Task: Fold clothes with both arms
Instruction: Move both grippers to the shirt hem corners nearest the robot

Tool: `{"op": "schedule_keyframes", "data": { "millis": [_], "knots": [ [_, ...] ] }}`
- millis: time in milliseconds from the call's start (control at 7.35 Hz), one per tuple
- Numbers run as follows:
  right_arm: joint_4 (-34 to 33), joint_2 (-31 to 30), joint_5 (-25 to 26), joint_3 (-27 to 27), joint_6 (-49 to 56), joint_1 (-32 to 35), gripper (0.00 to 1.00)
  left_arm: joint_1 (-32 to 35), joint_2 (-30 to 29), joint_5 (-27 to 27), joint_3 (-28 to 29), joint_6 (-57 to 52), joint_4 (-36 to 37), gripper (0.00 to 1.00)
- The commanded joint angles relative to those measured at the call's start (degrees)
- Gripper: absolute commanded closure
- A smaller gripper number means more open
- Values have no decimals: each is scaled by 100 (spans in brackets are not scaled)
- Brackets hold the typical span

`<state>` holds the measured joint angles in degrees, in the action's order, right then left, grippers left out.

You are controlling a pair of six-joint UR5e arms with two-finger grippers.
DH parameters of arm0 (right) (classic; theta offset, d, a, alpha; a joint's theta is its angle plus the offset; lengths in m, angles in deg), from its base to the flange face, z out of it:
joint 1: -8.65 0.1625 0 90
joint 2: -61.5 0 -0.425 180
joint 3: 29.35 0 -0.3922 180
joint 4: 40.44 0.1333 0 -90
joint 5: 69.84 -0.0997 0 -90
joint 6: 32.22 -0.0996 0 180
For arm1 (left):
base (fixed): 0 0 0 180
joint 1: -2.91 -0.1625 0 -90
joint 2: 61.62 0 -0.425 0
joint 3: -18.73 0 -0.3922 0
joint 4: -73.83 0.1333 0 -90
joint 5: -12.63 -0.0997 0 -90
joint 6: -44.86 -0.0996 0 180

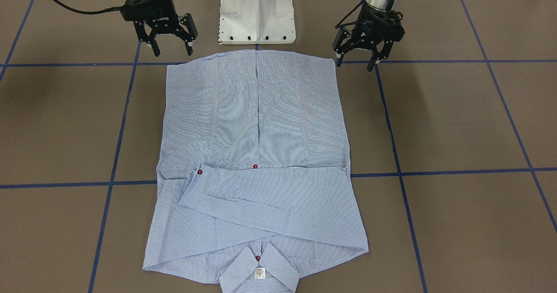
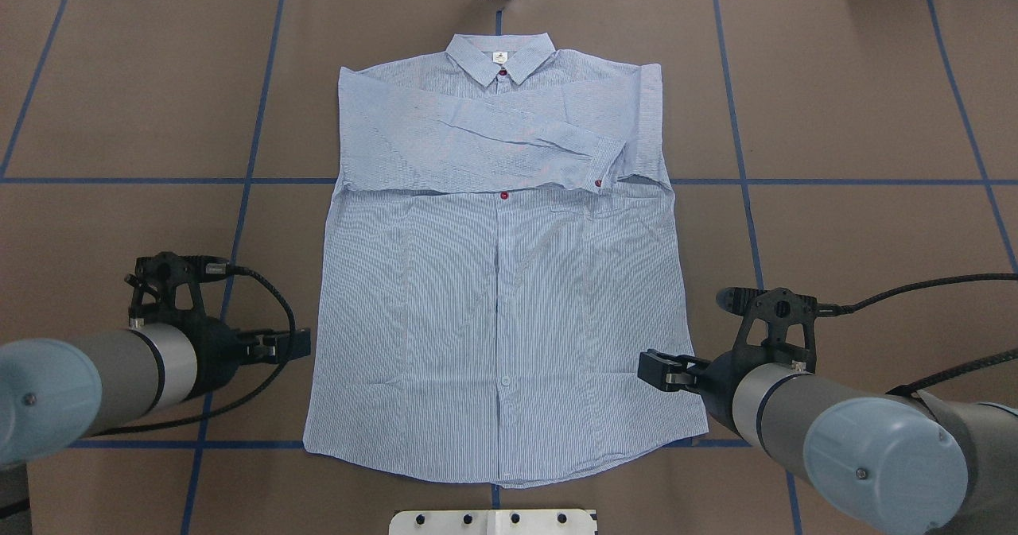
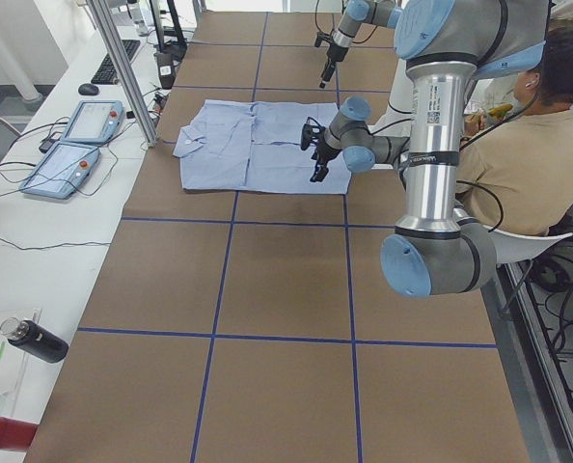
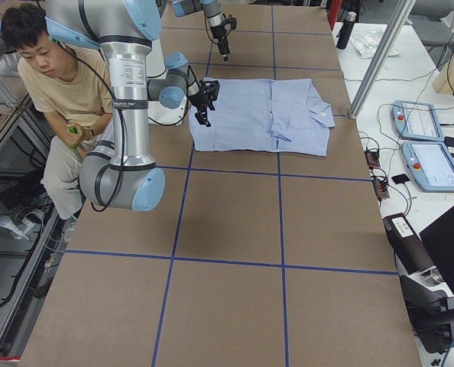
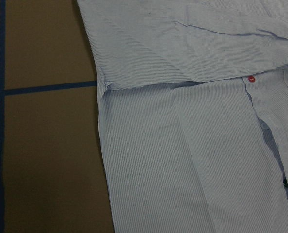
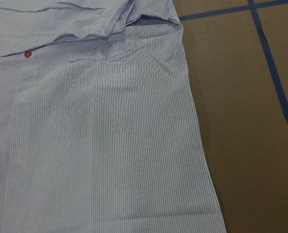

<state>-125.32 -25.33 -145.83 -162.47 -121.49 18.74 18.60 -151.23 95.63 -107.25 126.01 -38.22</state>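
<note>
The light blue striped shirt lies flat, front up, with the collar at the far side and the hem near my base. Both sleeves are folded across the chest, one cuff on top. My left gripper is open and empty, hovering just beyond the hem corner on my left; it also shows in the overhead view. My right gripper is open and empty above the other hem corner, also in the overhead view. Both wrist views show the shirt's side edges, no fingers.
The white pedestal base stands just behind the hem. Blue tape lines grid the brown table. A seated person is beside the robot. Control tablets and bottles lie on side benches.
</note>
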Motion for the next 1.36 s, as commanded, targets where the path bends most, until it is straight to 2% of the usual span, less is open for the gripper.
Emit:
{"op": "schedule_keyframes", "data": {
  "millis": [0,272,545,1225],
  "knots": [
    [7,-36,40,-31,-20,-33,0,-610,15,-337,283,620,-45,3],
    [7,-36,57,-39,-20,-33,0,-664,-265,-329,696,621,-27,32],
    [7,-27,57,-39,-20,-42,0,-857,-284,-329,724,621,-1,47],
    [7,-36,57,-39,-20,-50,0,-1068,-275,-320,724,621,17,49]
  ]
}}
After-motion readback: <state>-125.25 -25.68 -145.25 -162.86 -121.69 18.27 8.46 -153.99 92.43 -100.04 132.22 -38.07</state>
